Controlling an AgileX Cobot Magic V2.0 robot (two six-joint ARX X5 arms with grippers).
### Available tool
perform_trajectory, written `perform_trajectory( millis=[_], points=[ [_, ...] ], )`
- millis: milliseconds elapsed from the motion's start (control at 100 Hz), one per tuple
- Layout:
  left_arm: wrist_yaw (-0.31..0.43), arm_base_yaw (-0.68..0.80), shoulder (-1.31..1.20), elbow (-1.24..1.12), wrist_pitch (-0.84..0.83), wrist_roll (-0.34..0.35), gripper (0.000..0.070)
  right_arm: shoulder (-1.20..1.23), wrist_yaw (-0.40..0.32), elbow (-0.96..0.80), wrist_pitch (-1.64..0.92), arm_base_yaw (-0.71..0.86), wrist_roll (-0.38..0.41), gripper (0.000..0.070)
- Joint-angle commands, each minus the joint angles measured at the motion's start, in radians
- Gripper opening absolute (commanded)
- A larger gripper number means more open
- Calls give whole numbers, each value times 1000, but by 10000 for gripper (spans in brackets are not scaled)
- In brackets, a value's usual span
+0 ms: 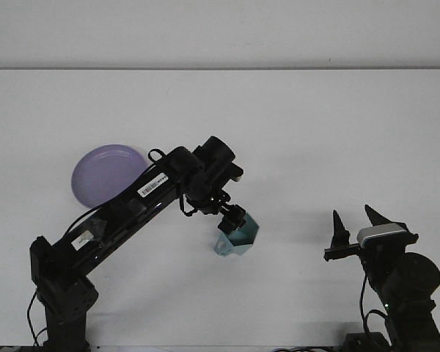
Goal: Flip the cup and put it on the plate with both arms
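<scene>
At frame centre, the left gripper (pixel 233 221), aperture not discernible, meets the teal faceted plastic cup (pixel 237 238); grip its rim squarely before flipping toward the upper-left lilac round plate (pixel 103 173), while the right gripper (pixel 356 224) waits wide.

There is only one camera. It sits high up behind the robot and looks forward and down over the white surface (pixel 315 132). It is far enough back to see nearly the whole surface, from the near edge at the bottom to the far edge, where a pale wall (pixel 220 33) begins. The left arm (pixel 125 220) comes in from the bottom left of the surface, and the right arm (pixel 400 282) stands at the bottom right.
</scene>
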Motion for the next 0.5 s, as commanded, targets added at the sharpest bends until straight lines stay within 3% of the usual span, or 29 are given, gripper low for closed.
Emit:
perform_trajectory(
  millis=[0, 240, 330, 490],
  points=[
    [-29, -13, 51, 23, -10, 13, 434, 4, 0, 2, 8, 3, 13, 470],
    [-31, -29, 116, 23, 0, 13, 432, 4, 0, 2, 8, 3, 13, 470],
    [-32, -31, 131, 23, 0, 14, 402, 4, 0, 2, 8, 3, 13, 470],
    [-42, -33, 145, 23, 3, 40, 231, 4, 0, 2, 8, 8, 13, 471]
  ],
)
